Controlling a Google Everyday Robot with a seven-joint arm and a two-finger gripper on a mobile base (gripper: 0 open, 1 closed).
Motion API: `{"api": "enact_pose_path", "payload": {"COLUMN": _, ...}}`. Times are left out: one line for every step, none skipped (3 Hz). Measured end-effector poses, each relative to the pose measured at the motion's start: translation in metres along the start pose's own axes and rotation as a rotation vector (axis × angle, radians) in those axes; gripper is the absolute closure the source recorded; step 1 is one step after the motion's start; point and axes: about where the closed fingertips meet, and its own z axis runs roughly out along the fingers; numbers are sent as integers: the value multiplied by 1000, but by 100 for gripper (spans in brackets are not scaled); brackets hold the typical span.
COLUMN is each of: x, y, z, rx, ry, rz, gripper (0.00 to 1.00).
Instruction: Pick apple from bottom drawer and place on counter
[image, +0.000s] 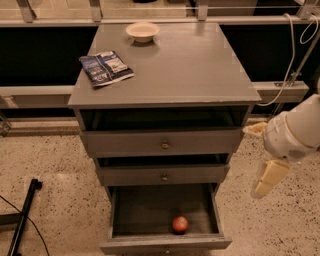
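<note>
The apple (180, 224), small and red, lies near the front of the open bottom drawer (165, 244), a little right of its middle. The counter (175, 65) is the grey cabinet top above. My gripper (260, 155) hangs to the right of the cabinet, level with the two upper drawers, above and right of the apple. Its cream fingers (267, 179) stand well apart with nothing between them.
A cream bowl (142, 31) stands at the back of the counter and a dark blue snack bag (105, 68) lies at its left. The two upper drawers (162, 144) are slightly open. A black stand leg (22, 220) lies on the floor at left. Cables (292, 60) hang at right.
</note>
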Motion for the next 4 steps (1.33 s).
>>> {"api": "enact_pose_path", "payload": {"x": -3, "y": -19, "z": 5, "rx": 83, "ry": -8, "rz": -76, "gripper": 0}}
{"api": "enact_pose_path", "payload": {"x": -1, "y": -21, "z": 31, "rx": 108, "ry": -1, "rz": -103, "gripper": 0}}
{"api": "enact_pose_path", "payload": {"x": 7, "y": -12, "z": 82, "rx": 142, "ry": -81, "rz": -132, "gripper": 0}}
{"api": "enact_pose_path", "payload": {"x": 28, "y": -25, "z": 114, "rx": 212, "ry": -150, "rz": -209, "gripper": 0}}
